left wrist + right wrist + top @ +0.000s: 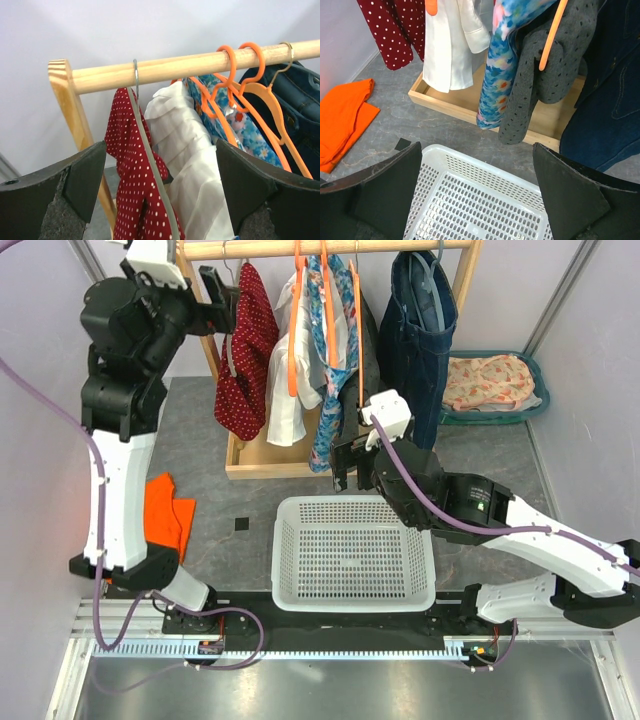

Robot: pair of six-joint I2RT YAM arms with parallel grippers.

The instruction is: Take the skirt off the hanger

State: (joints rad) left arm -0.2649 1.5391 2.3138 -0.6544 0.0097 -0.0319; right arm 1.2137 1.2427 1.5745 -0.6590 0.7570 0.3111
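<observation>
Left end effector (160,192) hangs open before the red polka-dot skirt (125,165). A careless tug could unhook its grey hanger (149,150) from the wooden rail (175,67).

Red polka-dot skirt (247,360) on a grey hanger (152,165), upper left of the overhead view.

The skirt is dark red with small white dots and hangs limp, still draped over the hanger's sloping grey arm. The hanger's thin metal hook loops over the wooden rod (175,67) near its left end, at centre-left of the left wrist view. In the right wrist view the skirt's lower part shows at the upper left, clear of the floor.
</observation>
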